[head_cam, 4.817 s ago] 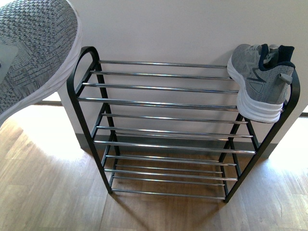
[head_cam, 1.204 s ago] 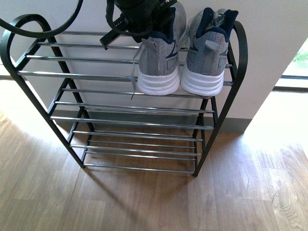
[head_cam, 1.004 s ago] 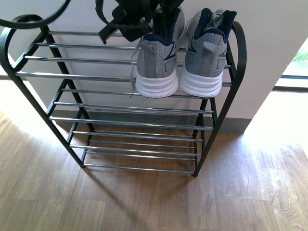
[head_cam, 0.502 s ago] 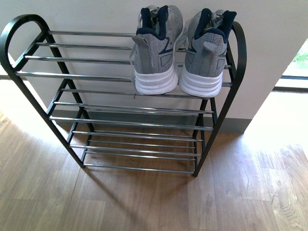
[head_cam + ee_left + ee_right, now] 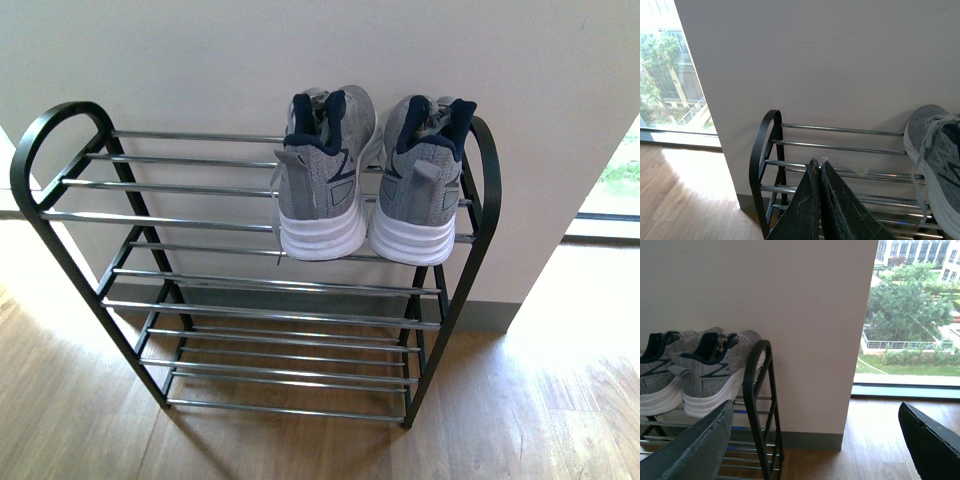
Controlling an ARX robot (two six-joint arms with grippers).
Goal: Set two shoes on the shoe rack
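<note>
Two grey mesh shoes with white soles stand side by side, heels toward me, on the top tier at the right end of the shoe rack (image 5: 60,215): the left shoe (image 5: 322,175) and the right shoe (image 5: 420,180). No gripper shows in the front view. In the left wrist view my left gripper (image 5: 817,162) is shut with nothing in it, in front of the shoe rack (image 5: 760,150), and one shoe (image 5: 940,150) shows at the edge. In the right wrist view my right gripper (image 5: 815,415) stands wide open and empty beside the rack's arched end (image 5: 757,370), with both shoes (image 5: 710,372) behind it.
The rack stands against a pale wall (image 5: 300,50) on a wood floor (image 5: 520,400). Its lower chrome tiers (image 5: 280,340) hold nothing. A floor-level window (image 5: 910,315) lies to the right of the wall, another window (image 5: 670,75) to the left.
The left arm has drawn back from the left shoe and left the front view. The view has pulled away, so the rack sits lower in frame. Both shoes stay on the top tier.
</note>
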